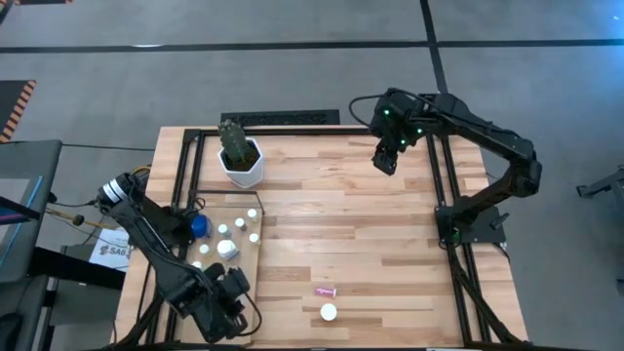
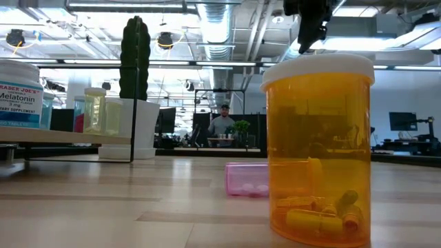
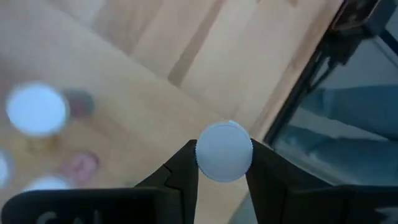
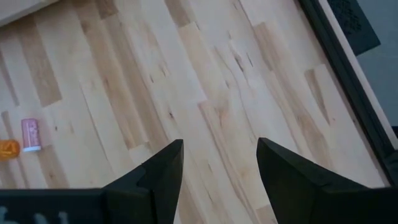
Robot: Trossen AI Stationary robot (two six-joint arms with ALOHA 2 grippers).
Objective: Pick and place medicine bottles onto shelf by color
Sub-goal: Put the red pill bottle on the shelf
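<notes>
White-capped bottle (image 3: 224, 151) pinched in left gripper (image 3: 222, 163) over shelf (image 1: 255, 255), right gripper (image 4: 219, 163) spread, empty, pink bottle (image 1: 325, 292) lying flat

The left arm folds low along the left edge of the desk (image 1: 390, 234), its elbow bent out past that edge. Its tool (image 3: 224, 163) points down, and the two dark fingers (image 3: 180, 168) press against either side of a white-capped bottle (image 3: 224, 151), clamped on it. The right arm reaches in from the right side, raised high over the far part of the desk with its wrist bent downward. The right tool (image 4: 219, 163) hangs in the air, its fingers (image 4: 165, 165) spread apart and gripping nothing.
</notes>
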